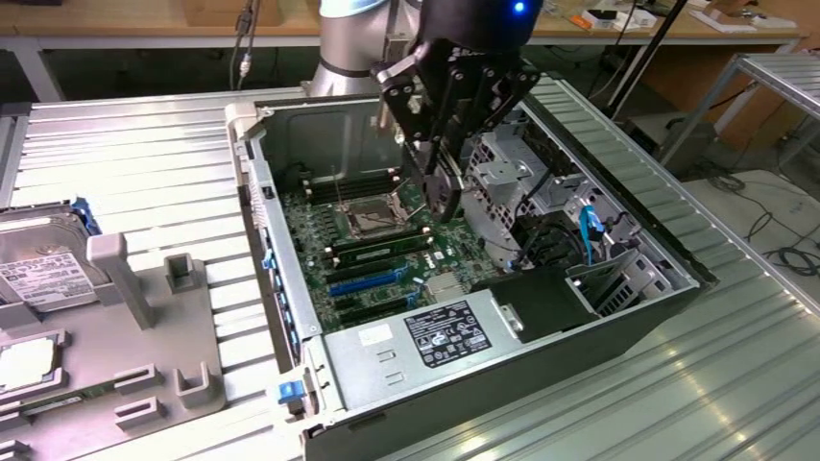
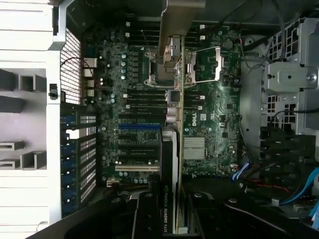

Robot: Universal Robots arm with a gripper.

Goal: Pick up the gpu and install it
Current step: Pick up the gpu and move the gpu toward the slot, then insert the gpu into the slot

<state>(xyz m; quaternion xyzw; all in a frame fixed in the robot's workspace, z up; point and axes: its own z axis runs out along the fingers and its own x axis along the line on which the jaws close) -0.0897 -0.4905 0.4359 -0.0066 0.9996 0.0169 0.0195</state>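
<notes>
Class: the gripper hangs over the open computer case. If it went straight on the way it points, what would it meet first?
Probably the motherboard: the gripper points down into the case, and the gpu it holds would touch first, though depth is unclear.

Gpu (image 2: 168, 169): black cooler w/ white lettering, green board edge. Motherboard (image 1: 384, 230) dark green w/ blue & black slots; PSU (image 1: 429, 336) silver w/ black label. Table (image 1: 141, 154) ribbed silver-grey; hard drive (image 1: 45, 274) silver w/ white label, on grey tray (image 1: 141, 375) at the table's edge on the exterior view's left.
</notes>
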